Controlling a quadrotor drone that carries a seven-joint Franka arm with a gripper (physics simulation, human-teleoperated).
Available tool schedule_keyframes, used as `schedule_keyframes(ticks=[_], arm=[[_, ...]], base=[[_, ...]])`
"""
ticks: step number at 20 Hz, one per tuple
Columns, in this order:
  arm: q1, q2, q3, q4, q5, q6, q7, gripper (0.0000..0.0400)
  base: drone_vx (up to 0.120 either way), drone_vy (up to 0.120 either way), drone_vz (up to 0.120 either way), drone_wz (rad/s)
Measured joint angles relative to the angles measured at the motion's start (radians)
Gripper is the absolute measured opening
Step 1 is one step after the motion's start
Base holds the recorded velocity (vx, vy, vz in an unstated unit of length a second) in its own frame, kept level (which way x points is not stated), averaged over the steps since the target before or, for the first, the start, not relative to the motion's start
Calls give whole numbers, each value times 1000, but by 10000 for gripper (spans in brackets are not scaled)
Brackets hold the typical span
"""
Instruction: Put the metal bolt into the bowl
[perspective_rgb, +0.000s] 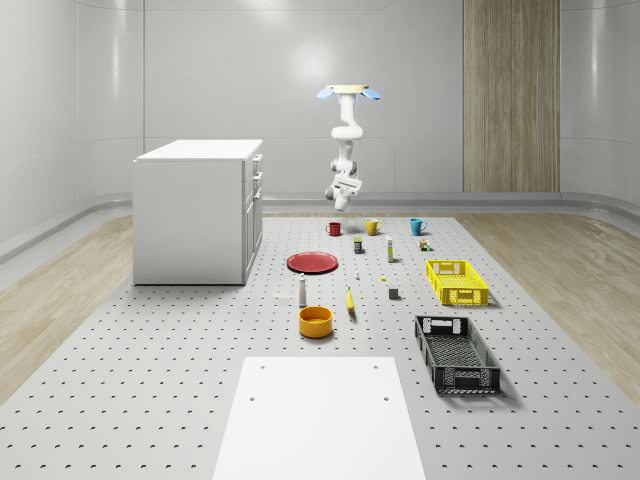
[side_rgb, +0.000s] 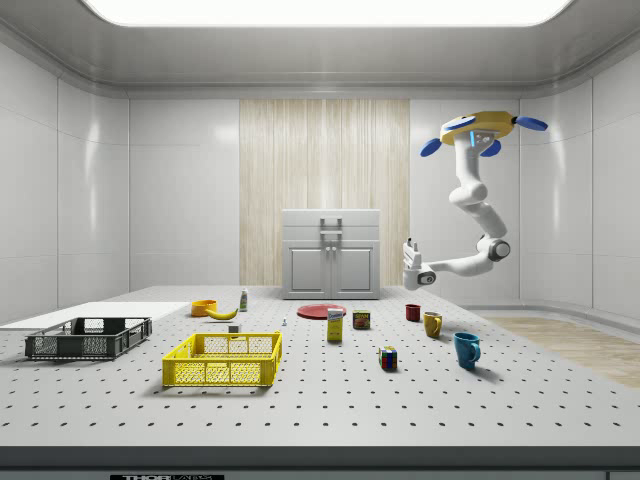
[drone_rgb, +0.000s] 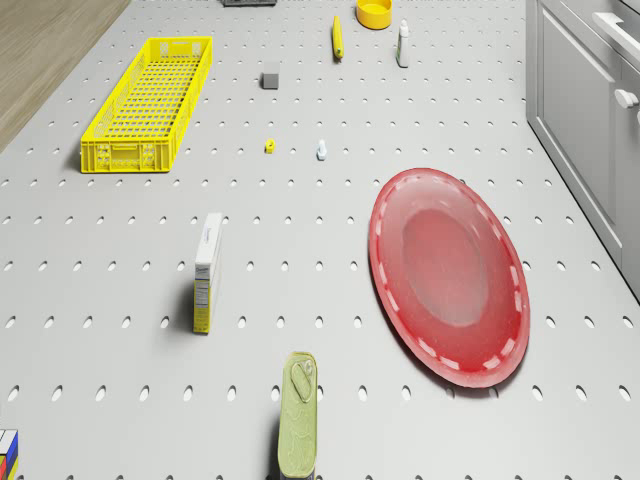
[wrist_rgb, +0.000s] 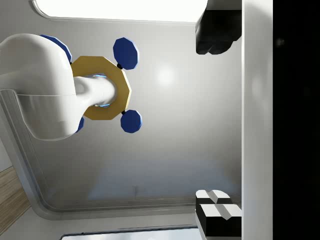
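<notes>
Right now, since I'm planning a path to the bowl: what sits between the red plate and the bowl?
A small white bottle stands between the red plate and the bowl, slightly off the straight line, as the whole-scene view shows.

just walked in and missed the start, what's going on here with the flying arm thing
A drone carrying an arm hovers high above the far end of the pegboard table, over the mugs. Its gripper hangs in the air with nothing in it, pointing up rather than at the table. The small metal bolt lies untouched on the table, well apart from the yellow bowl. So nothing has been picked up yet.
</notes>
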Motion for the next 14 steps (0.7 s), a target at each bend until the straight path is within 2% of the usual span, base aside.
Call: schedule_keyframes(ticks=[3,6,9,11,14], arm=[[-35,-10,107,-39,-154,7,23,400],[-90,-30,262,-126,-386,19,64,400],[-171,-65,451,-283,-696,31,137,400],[-244,-94,578,-414,-925,28,209,400],[-388,-137,739,-595,-1244,-10,341,400]], base=[[120,0,0,0],[120,0,0,0],[120,0,0,0],[120,0,-80,0],[120,0,-120,0]])
